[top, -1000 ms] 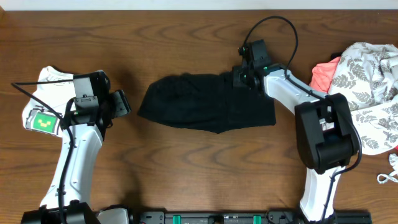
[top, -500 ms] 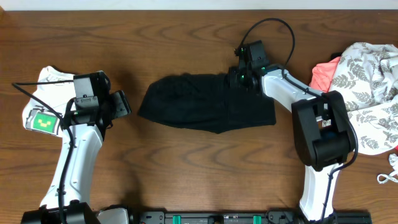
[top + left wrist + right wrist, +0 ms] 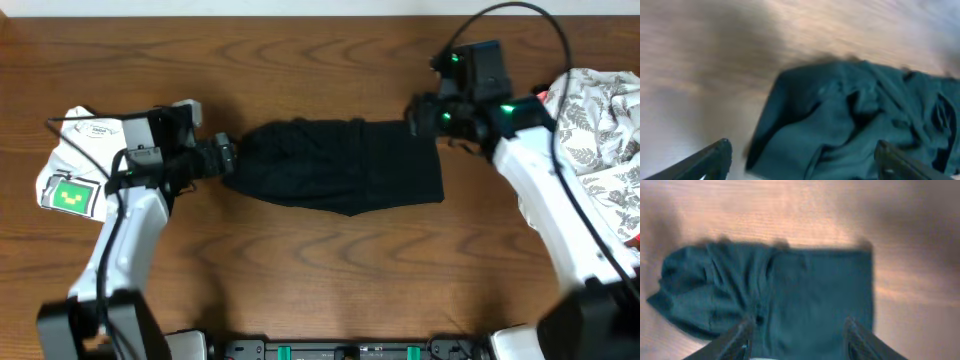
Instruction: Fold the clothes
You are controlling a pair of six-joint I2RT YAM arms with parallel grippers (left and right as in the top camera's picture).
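table [image 3: 320,260]: brown wood, plain.
black garment [image 3: 340,165]: flat mid-table, crumpled at its left end.
patterned heap [image 3: 600,130]: well right of the black garment.
my left gripper [image 3: 226,158]: jaws wide, empty, at the garment's left end.
my right gripper [image 3: 418,112]: jaws apart, empty, at its upper right corner.

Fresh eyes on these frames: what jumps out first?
A rumpled black garment lies in the middle of the table, the left gripper open at its left end and the right gripper open by its upper right corner. A leaf-print fabric heap sits at the right edge.
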